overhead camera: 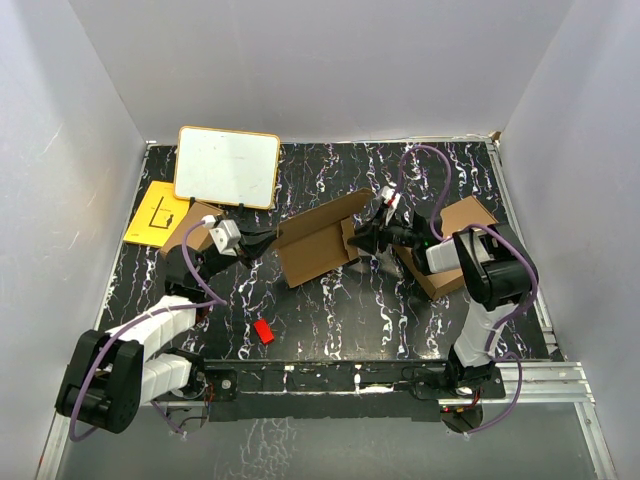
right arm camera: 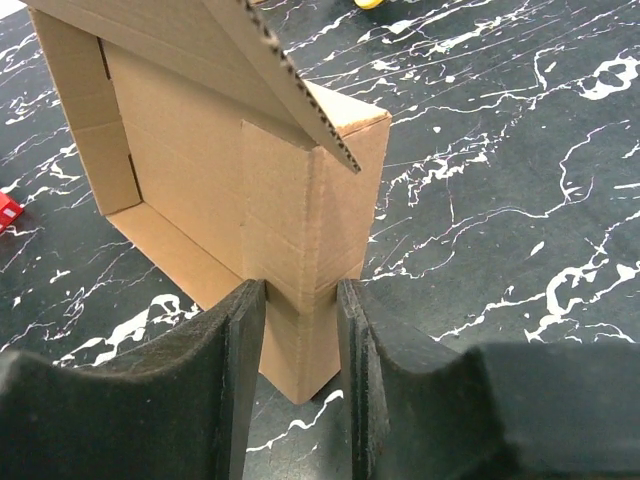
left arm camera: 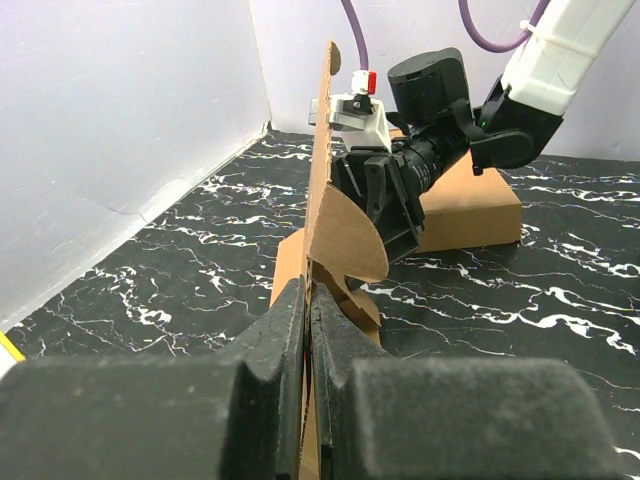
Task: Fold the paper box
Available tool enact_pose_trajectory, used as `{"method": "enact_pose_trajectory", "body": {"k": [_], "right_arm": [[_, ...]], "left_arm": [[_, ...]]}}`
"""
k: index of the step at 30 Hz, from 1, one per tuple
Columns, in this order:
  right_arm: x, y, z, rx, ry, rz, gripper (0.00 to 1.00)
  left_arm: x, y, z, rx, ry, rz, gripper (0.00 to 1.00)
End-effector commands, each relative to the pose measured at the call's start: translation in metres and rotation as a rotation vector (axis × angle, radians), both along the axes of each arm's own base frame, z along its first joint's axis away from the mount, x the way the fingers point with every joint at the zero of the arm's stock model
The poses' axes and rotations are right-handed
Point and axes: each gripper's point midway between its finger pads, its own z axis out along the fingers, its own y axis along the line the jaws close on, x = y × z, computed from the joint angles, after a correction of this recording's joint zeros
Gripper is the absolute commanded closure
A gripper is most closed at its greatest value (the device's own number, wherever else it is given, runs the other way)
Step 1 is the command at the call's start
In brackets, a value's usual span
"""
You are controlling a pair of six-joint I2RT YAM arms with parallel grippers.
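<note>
Top view: paper box (overhead camera: 320, 240) standing half-folded at mid-bench (overhead camera: 390, 310), sitting between left claw (overhead camera: 268, 243) and right claw (overhead camera: 358, 240).
Left wrist view: left claw pinching thin upright box panel, jaws nearly meeting.
Right wrist view: right claw closing on doubled side wall, fingers (right arm camera: 238, 340) either side of it.

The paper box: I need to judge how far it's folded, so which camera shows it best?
The top external view: the whole paper box shows there, outline and open inside. The left wrist view shows one panel edge-on; the right wrist view, a corner wall close up and part of the open inside.
</note>
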Motion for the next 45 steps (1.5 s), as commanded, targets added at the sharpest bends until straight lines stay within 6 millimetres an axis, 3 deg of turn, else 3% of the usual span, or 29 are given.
{"method": "enact_pose_trajectory", "body": {"k": [1,11,18,21,26,32,40,45], "right_arm": [[0.008,0.009,0.017,0.015,-0.128,0.032,0.65],[0.011,0.014,0.012,0.010,-0.118,0.031,0.76],[0.012,0.013,0.012,-0.006,-0.119,0.024,0.91],[0.016,0.011,0.011,-0.045,-0.106,0.010,0.92],[0.022,0.005,0.015,-0.128,-0.038,-0.014,0.92],[0.013,-0.003,0.025,-0.229,0.030,-0.017,0.92],[-0.016,-0.037,0.001,-0.443,0.210,-0.103,0.92],[-0.023,-0.060,-0.009,-0.526,0.235,-0.230,0.92]], "left_arm": [[-0.004,-0.002,0.008,-0.020,-0.025,-0.018,1.00],[-0.002,-0.001,0.007,-0.035,0.004,-0.006,1.00],[0.002,0.003,0.010,-0.084,0.050,0.034,1.00],[0.008,0.009,0.012,-0.134,0.115,0.085,1.00],[0.020,0.023,0.008,-0.234,0.291,0.202,0.74],[0.013,0.035,-0.003,-0.318,0.433,0.260,0.50],[0.014,0.050,-0.049,-0.343,0.863,0.441,0.28],[-0.005,0.061,-0.035,-0.386,0.928,0.483,0.23]]}}
